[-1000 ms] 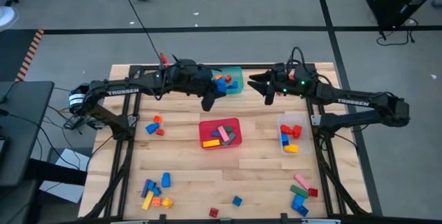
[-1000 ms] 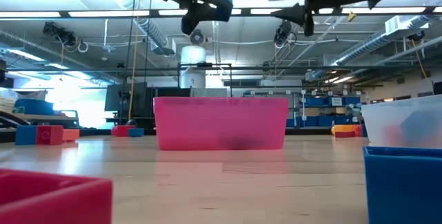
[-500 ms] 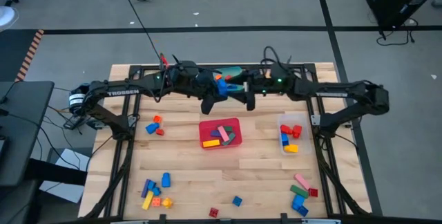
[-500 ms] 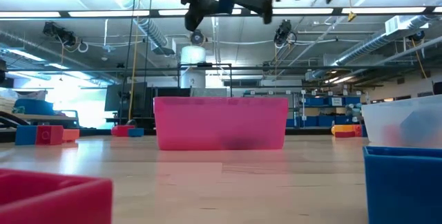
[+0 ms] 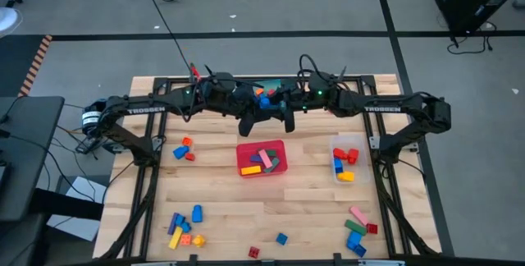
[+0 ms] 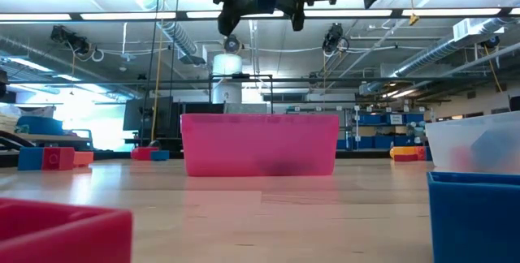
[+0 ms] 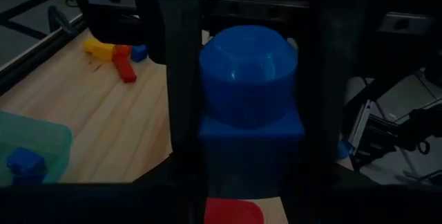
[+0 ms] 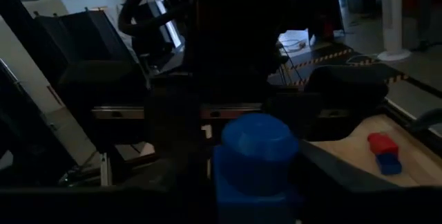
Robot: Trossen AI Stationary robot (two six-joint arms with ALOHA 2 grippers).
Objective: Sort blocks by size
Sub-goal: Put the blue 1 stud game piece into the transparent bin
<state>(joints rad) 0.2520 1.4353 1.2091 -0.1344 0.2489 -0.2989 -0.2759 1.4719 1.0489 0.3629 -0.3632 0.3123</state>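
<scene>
While my left fingers [image 7: 248, 113] grip a blue block [image 7: 250, 106] above the far middle of the surface [image 5: 221, 200], beside the teal tub [image 7: 31, 144], my right fingers [image 5: 283, 110] meet them there, set either side of the same block; whether they have closed on it, I cannot tell. I judge this a handover, since the clear tub [image 5: 354, 144] stands far right. Loose blocks [image 5: 184, 227] lie near left and near right; the red tub [image 5: 262, 159] sits central.
</scene>
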